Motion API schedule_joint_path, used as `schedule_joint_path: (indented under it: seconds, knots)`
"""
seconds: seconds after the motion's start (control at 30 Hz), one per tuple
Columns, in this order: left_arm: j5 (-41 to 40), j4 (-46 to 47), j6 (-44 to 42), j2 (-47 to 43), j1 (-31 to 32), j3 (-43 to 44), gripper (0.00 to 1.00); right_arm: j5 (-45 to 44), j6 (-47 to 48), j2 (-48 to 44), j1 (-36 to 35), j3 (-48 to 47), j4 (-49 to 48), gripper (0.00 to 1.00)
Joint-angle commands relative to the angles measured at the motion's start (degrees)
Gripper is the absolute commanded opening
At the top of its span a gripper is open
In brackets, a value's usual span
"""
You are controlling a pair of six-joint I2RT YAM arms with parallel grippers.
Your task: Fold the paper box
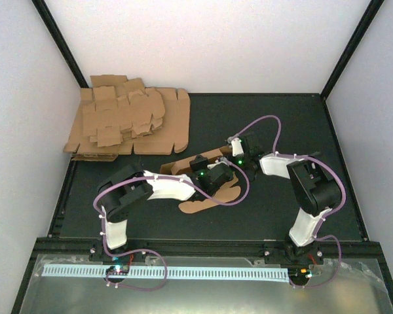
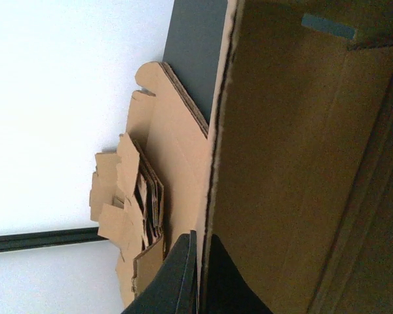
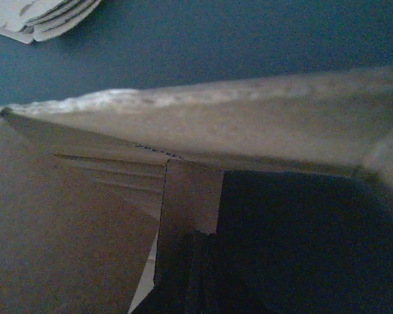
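left arm [image 1: 121, 203] is folded at the elbow, forearm stretched right. right arm [image 1: 311, 190] rises from its base, then its forearm reaches left. the wrists end up close together. left gripper [image 2: 198, 258] and right gripper [image 3: 198, 252] are both clamped tight, each pinching the box [image 1: 183, 167].

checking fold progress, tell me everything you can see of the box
The box is plain brown corrugated cardboard, half folded: a long wall stands up while a rounded flap lies flat on the dark table, mid-table, apart from the stack. Creases and a perforated line show inside. The left end effector is shut on a raised edge; the right end effector seems shut on an inner tab.
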State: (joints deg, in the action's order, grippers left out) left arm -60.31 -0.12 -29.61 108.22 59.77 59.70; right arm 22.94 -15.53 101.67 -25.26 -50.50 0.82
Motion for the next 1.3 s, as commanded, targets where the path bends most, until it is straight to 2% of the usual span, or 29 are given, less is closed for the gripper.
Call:
schedule_joint_path:
  seconds: [0.0,0.37,0.53,0.7,1.07,1.27]
  knots:
    - [6.00,-2.38,2.10,1.29,0.79,-1.25,0.02,7.46,-1.34,-2.72,-1.88,2.55,-8.34,0.02]
    - [6.08,-2.36,2.35,1.20,0.81,-1.43,0.01,18.51,-7.54,1.24,-0.18,5.07,-20.98,0.02]
    - [6.06,-2.24,2.44,1.29,0.79,-1.34,0.02,16.61,-8.02,-0.23,2.10,6.75,-20.28,0.02]
    - [6.17,-2.11,2.30,1.29,0.79,-1.33,0.02,13.77,-8.88,3.07,2.58,5.08,-17.15,0.02]
    - [6.26,-2.38,2.45,1.30,0.79,-0.99,0.02,11.18,-11.77,6.65,1.48,6.94,-19.22,0.02]
    - [6.25,-2.36,2.49,1.12,0.79,-1.25,0.02,2.95,-8.15,3.89,0.49,6.84,-12.56,0.02]
